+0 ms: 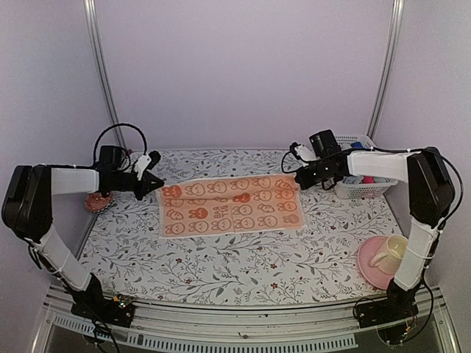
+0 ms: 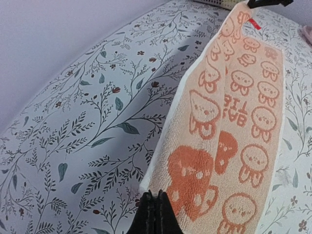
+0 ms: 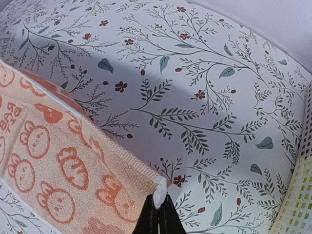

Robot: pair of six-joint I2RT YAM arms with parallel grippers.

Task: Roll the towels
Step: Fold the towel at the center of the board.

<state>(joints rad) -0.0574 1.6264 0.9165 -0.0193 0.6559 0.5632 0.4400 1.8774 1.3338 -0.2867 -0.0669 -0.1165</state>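
- A white mesh basket (image 1: 372, 190) stands at the far right of the tabletop (image 1: 243, 265). The right arm crosses in front of it.
- Bits of blue and red show inside the basket, and the right wrist view shows something yellowish behind the mesh. What these things are cannot be told.
- A pink plate (image 1: 368, 271) sits near the right edge with a cream cup (image 1: 390, 250) on it, well apart from the towel.
- A small pink-red object (image 1: 96, 201) lies at the left edge, partly under the left arm. It is too hidden to identify.
- The orange towel (image 1: 228, 206), printed with darker orange cartoon faces, lies spread across the middle of the tabletop. Its long sides run left to right.
- The left fingers (image 2: 156, 212) are pressed fully together, pinching the towel's far left corner.
- From the left wrist, the towel stretches away toward the other arm, with a small red tag (image 2: 253, 23) on it near the far end.
- The right fingers (image 3: 158, 214) are likewise closed tight on the far right corner, and a white hem pokes up between the tips.
- That corner is held just beside the basket.
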